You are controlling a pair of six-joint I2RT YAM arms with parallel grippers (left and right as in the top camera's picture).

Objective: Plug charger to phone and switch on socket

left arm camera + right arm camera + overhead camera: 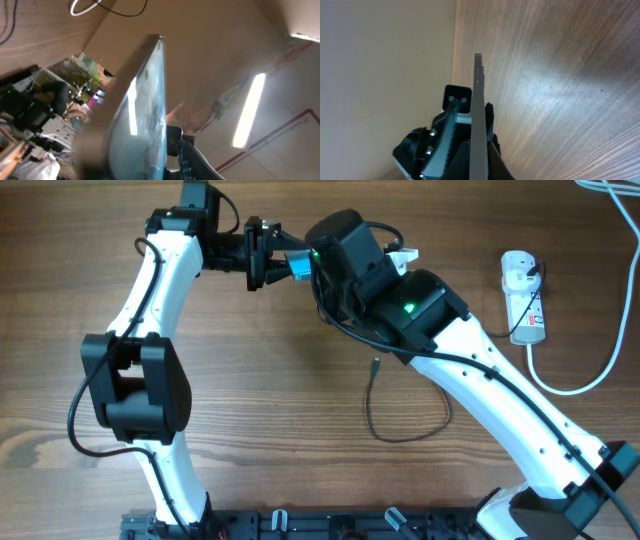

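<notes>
Two white-and-black robot arms work over the brown wooden table [250,400], and there is one of each task thing.

The left gripper [280,262] reaches rightward at the far side of the table. Its jaws are closing on one phone [299,266], a flat rectangular slab with a cyan-teal screen, held off the table and standing nearly on edge. In the left wrist view one dark finger [189,156] lies against the screen face, while the other side is only a grey blur.

The right gripper [474,107] meets the phone from the opposite side. In its own view the slab sits edge-on, squeezed between both fingers. From overhead its black camera housing hides those fingers and most of the phone.

Nearer the middle lies one charger [400,436], a thin black cable looping on the wood. Its small dark plug [375,363] lies free, well apart from the phone, just beside the right arm.

Far right lies one socket [524,315], a white elongated power strip carrying a white adapter [517,268]. A thick white lead [590,380] curves beside it.
</notes>
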